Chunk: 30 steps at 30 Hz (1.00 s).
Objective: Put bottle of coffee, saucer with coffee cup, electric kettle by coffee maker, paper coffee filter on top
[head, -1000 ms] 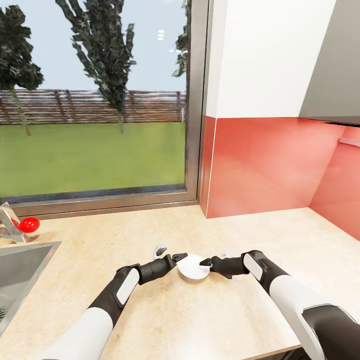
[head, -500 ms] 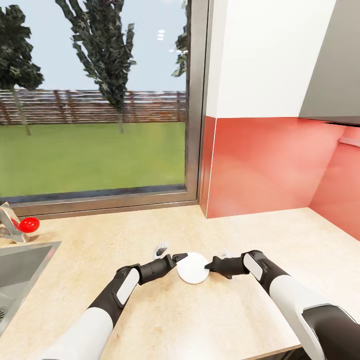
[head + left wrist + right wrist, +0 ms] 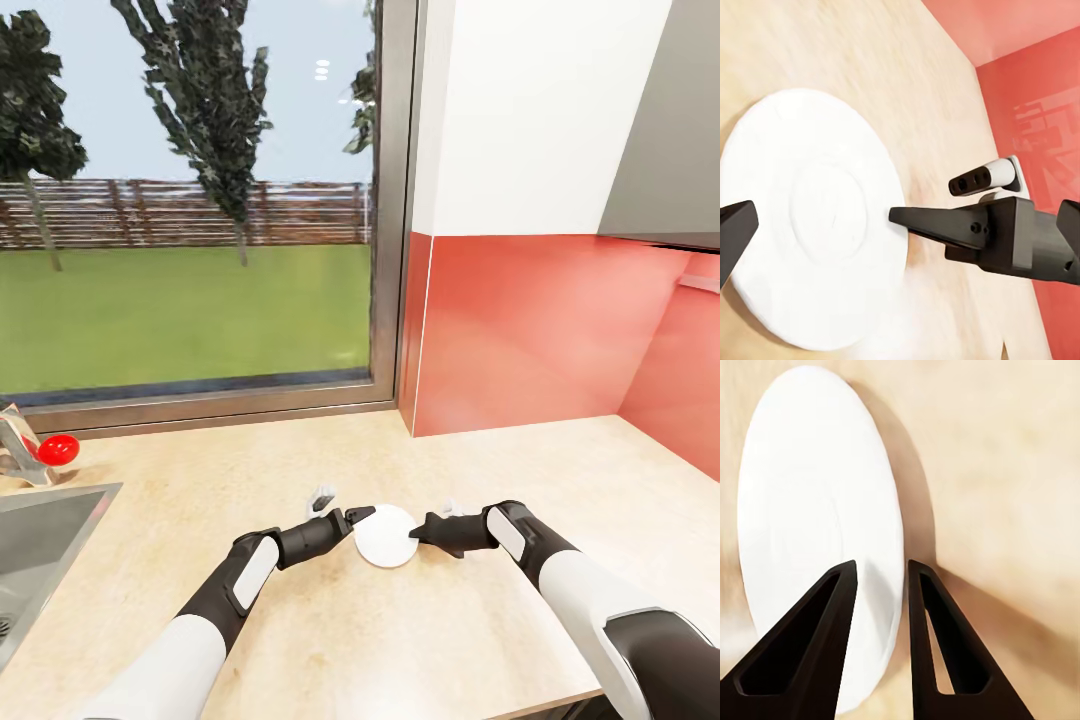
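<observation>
Nearest the robot, its two black-and-white arms reach forward over the long light wood-look counter [image 3: 470, 640] and meet at a small flat round plain white saucer [image 3: 387, 535], which lies flat on the worktop between them. The left gripper [image 3: 358, 517] sits at the saucer's left rim; in the left wrist view its fingers [image 3: 937, 223] stand spread wide, one tip at the plate's edge and the other well clear of the plate [image 3: 817, 247], not pinching it. The right gripper [image 3: 420, 527] is at the saucer's right rim; the right wrist view shows its two dark fingers [image 3: 810, 660] parted with a narrow gap, the plate's rim [image 3: 825, 525] lying in line with that gap, though whether they touch it cannot be told.

Farther left, a steel sink [image 3: 40, 560] is let into the counter, with a red-knobbed tap [image 3: 45, 450] behind it. Beyond are a large window [image 3: 190, 250] onto grass, trees and a fence, and a glossy red backsplash [image 3: 540, 330] under a white wall.
</observation>
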### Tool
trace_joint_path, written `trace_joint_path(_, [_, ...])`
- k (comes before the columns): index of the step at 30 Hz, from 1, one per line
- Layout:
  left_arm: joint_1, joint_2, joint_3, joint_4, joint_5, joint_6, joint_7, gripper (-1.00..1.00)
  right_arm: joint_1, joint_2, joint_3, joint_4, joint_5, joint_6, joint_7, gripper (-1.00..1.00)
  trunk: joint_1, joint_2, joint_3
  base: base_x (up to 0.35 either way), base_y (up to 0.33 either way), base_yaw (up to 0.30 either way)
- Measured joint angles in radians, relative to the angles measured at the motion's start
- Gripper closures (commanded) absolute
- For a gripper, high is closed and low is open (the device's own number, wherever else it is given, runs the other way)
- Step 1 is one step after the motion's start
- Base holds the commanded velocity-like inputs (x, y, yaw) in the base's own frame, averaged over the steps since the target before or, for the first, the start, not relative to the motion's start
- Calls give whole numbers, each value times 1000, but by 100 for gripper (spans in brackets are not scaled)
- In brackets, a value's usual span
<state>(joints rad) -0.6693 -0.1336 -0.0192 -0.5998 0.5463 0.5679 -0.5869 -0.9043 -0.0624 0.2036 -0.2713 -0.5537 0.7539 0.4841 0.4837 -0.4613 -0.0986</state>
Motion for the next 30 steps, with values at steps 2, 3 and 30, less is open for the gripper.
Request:
trace_joint_path(2, [0,0,0,-1,0,0,0,-100,0,0,0,0,-1,0,0,100,0,0,0,0,0,0])
trace_joint_path(3, [0,0,0,-1,0,0,0,-100,0,0,0,0,0,0,0,100,0,0,0,0,0,0])
trace_joint_path(30, [-2,131,-7,-299,-13,11,-3,-100,0,-4,5,-102,26,-2,-4,100,0,1,0,0,0,0])
